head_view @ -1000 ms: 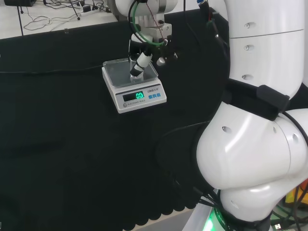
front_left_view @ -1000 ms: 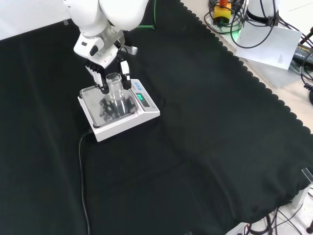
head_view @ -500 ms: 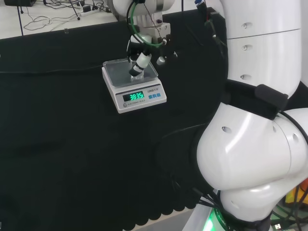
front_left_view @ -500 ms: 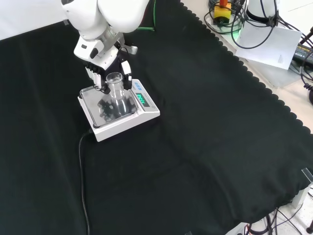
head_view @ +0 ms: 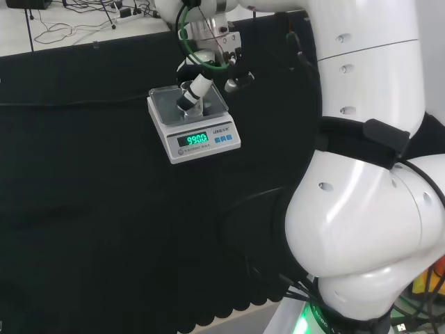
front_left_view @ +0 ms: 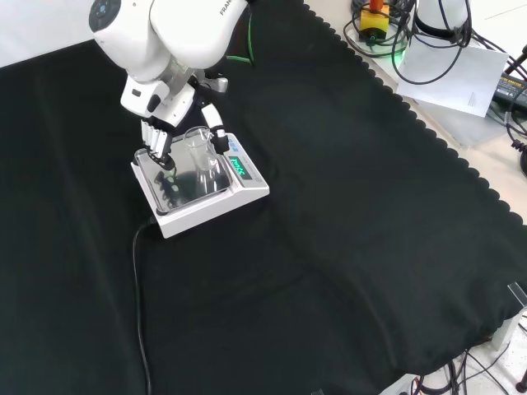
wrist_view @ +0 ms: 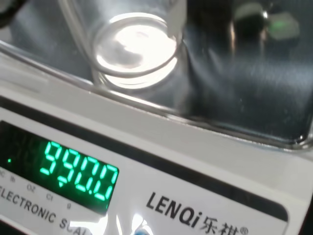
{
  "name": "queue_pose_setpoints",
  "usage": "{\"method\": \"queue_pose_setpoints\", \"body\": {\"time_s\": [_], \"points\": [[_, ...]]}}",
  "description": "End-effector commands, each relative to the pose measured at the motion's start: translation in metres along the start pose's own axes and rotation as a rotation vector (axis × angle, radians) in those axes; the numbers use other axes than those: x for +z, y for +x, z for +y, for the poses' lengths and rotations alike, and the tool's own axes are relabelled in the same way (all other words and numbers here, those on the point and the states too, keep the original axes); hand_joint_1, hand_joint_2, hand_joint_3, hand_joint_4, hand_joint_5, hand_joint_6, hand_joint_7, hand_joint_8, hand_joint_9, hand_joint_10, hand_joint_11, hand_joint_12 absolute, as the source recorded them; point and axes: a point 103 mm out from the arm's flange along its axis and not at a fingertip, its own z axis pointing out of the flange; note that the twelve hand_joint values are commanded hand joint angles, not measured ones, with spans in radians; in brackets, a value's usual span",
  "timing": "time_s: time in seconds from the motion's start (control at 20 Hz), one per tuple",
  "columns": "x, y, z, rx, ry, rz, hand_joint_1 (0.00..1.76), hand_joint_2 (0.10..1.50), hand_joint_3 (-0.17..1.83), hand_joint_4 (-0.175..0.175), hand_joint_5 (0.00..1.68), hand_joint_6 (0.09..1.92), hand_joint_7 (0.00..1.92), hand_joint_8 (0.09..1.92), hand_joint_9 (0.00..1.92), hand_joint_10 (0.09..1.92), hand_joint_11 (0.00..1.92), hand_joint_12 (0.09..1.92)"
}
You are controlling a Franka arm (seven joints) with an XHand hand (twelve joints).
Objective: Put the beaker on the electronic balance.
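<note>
The clear glass beaker (front_left_view: 200, 153) stands upright on the steel pan of the white electronic balance (front_left_view: 240, 194), whose green display is lit. The black and white hand (front_left_view: 158, 136) hangs over the pan's far side. Its fingers (front_left_view: 153, 144) are nearly straight, with a gap between them and the beaker. The thumb (front_left_view: 217, 137) lies close beside the glass on the other side. In the head view the hand (head_view: 197, 88) slants down over the beaker (head_view: 188, 103) on the balance (head_view: 192, 124). The wrist view looks down on the beaker's round base (wrist_view: 135, 48) resting on the pan (wrist_view: 244, 103).
A black cable (front_left_view: 138, 296) runs from the balance across the cloth toward the front edge. The arm's big white links (head_view: 368, 195) stand at the right of the head view. Cables and equipment (front_left_view: 387, 25) lie beyond the cloth's scalloped edge.
The fingers have spread away from the beaker, which now stands by itself on the pan. The arm has swung a little, and the balance's reading has changed.
</note>
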Motion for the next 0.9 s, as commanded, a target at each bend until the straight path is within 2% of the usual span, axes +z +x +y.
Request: {"method": "queue_pose_setpoints", "body": {"time_s": [0.05,0.2,0.3,0.5,0.9], "points": [[0.002,0.000,-0.002,-0.001,0.061,-0.036,0.45,0.58,0.14,-0.052,0.31,0.82,0.23,0.80,0.45,0.93,0.59,1.40],[0.001,-0.003,-0.003,-0.017,0.098,-0.016,0.43,0.59,0.09,-0.031,0.23,0.56,0.04,0.68,0.10,0.86,0.23,1.47],[-0.004,-0.004,-0.006,-0.029,0.102,0.013,0.42,0.60,0.06,-0.024,0.22,0.40,0.01,0.57,0.02,0.75,0.06,1.47],[-0.015,-0.005,-0.015,-0.028,0.076,-0.008,0.41,0.61,0.03,-0.021,0.24,0.25,0.00,0.49,0.00,0.66,0.00,1.40],[-0.024,-0.005,-0.019,-0.014,0.060,-0.022,0.42,0.62,0.02,-0.020,0.28,0.19,0.00,0.50,0.00,0.67,0.00,1.38]]}}
